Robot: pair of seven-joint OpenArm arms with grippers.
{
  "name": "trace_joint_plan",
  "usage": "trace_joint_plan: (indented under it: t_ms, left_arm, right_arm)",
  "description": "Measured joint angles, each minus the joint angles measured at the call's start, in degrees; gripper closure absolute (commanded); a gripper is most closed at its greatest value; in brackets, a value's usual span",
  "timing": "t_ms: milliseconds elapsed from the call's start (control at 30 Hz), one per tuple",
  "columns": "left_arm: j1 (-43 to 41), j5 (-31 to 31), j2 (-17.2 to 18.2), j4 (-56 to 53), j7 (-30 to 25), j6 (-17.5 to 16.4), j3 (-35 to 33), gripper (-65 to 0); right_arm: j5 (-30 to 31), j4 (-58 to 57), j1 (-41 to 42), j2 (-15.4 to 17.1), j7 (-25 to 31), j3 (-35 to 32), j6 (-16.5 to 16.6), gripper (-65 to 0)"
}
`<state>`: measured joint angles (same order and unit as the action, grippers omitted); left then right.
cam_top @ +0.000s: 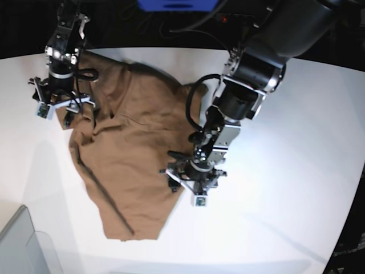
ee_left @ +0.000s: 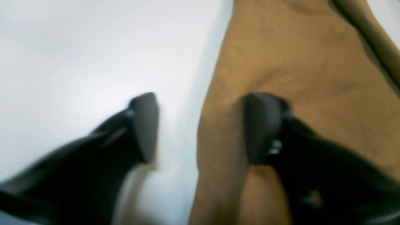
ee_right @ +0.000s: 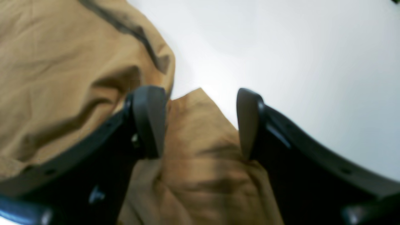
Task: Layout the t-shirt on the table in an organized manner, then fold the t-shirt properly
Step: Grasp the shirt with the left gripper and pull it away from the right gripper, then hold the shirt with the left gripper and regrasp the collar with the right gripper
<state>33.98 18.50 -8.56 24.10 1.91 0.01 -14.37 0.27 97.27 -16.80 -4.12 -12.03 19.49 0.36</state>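
The brown t-shirt lies rumpled and spread on the white table. My left gripper hangs low over the shirt's edge. In the left wrist view, the left gripper is open: one finger is over bare table, the other over the t-shirt, with the cloth's edge between them. My right gripper is at the shirt's other side. The right wrist view shows that gripper open wide, astride a pointed fold of the t-shirt, with bare table beyond it.
A clear grey bin stands at the table's near left corner. A blue object sits beyond the table's curved far edge. Dark cables loop beside the left arm.
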Motion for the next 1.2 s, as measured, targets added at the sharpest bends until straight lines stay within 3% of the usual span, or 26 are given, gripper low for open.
trace_joint_plan:
  t_ms: [100,200,300,400,567,733,933,1067,1200]
  left_arm:
    - [-0.02,0.52,0.09,-0.48,0.55,0.0,0.0,0.0]
    - [-0.13,0.61,0.07,-0.52,0.17,0.0,0.02,-3.7]
    - [-0.39,0.83,0.09,0.42,0.92,0.2,0.44,0.0]
    - [-2.14,1.75,2.16,2.95,0.96,-0.72,0.44,-0.3]
    - [-9.55,9.53,9.7,13.79,1.27,-1.77,0.44,-0.2]
    - [-17.92,20.41,18.93,26.34,5.66,-2.03,0.57,-0.2]
    - [-31.58,31.5,28.74,42.05,6.23,-1.75,0.59,-0.1]
    - [-40.11,33.7,32.06,49.92,5.38,-1.42,0.76,-0.1]
    - [-48.33,33.83,32.98,56.85,6.64,-1.25,4.13,-0.1]
  right_arm:
    - [0.02,2.03,-2.27,-0.42,-0.09,-0.55,0.02,-36.6]
    - [0.0,2.82,-5.09,-0.94,-0.13,-2.38,0.02,-36.6]
    - [0.02,3.78,-8.76,-1.11,0.02,-5.55,0.02,-36.5]
    - [0.07,2.73,-10.91,-1.07,0.02,-9.03,0.04,-36.5]
    - [0.04,-6.1,-6.75,-0.46,2.8,-9.75,0.42,-36.5]
    - [0.48,-14.36,0.39,3.41,6.34,-9.86,1.31,-36.5]
    - [0.68,-21.05,9.94,6.27,4.2,-10.71,1.38,-36.8]
    - [0.33,-24.55,16.37,8.55,1.27,-16.39,0.9,-36.8]
    - [-0.22,-25.11,20.26,10.16,-0.2,-23.52,0.83,-36.8]
